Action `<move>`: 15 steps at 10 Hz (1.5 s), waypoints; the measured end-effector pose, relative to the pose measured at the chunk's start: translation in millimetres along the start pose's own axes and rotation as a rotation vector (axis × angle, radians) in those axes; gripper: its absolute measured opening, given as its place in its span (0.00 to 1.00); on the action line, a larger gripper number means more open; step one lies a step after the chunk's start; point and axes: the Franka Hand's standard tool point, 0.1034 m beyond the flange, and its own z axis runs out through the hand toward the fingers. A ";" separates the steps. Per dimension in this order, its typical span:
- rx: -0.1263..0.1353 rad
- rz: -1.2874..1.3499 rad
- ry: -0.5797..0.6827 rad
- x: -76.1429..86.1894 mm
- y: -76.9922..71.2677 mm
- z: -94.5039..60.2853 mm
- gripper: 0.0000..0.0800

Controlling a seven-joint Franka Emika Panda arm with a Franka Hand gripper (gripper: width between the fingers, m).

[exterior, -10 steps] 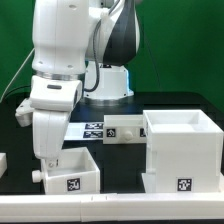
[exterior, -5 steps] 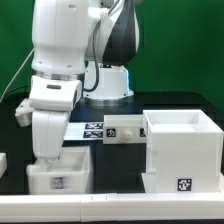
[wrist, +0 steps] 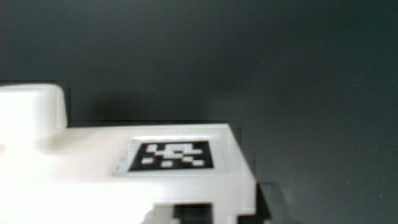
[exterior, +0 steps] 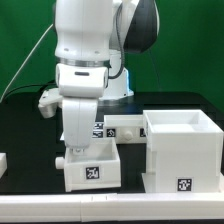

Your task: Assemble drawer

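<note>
The small white drawer box (exterior: 92, 168) carries a marker tag on its front and a small knob (exterior: 62, 158) on its side. It is held just above the front of the black table, just on the exterior view's left of the large open white drawer housing (exterior: 182, 150). My gripper (exterior: 80, 148) reaches down into the small box from above and is shut on its wall. In the wrist view the small drawer box (wrist: 107, 165) fills the lower left of the frame, with my gripper (wrist: 217, 214) at its edge and the fingertips mostly hidden.
The marker board (exterior: 112, 130) lies flat behind the two boxes. A small white part (exterior: 3, 160) shows at the exterior view's left edge. The robot base (exterior: 118, 85) stands at the back.
The jaws closed on the small drawer box's wall. Arm and box then shifted to the exterior view's right, nearer the large housing.
</note>
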 end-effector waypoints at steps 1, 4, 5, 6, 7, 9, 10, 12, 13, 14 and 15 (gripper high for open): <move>0.009 0.010 0.000 -1.9 -2.7 2.9 0.05; 0.010 0.022 0.001 -0.3 -2.9 3.6 0.05; 0.004 0.061 -0.003 9.1 0.7 2.1 0.05; 0.000 0.076 0.001 18.7 4.2 2.0 0.05; 0.005 0.084 0.003 22.0 4.3 5.5 0.05; 0.007 0.114 0.012 37.5 5.4 7.0 0.05; 0.008 0.122 0.016 46.2 5.6 8.0 0.05; 0.006 0.117 0.023 58.1 6.3 8.6 0.05; 0.000 0.116 0.025 58.8 6.9 8.5 0.05; 0.001 0.120 0.024 57.5 6.6 9.0 0.05; 0.002 0.120 0.024 57.2 6.4 9.3 0.05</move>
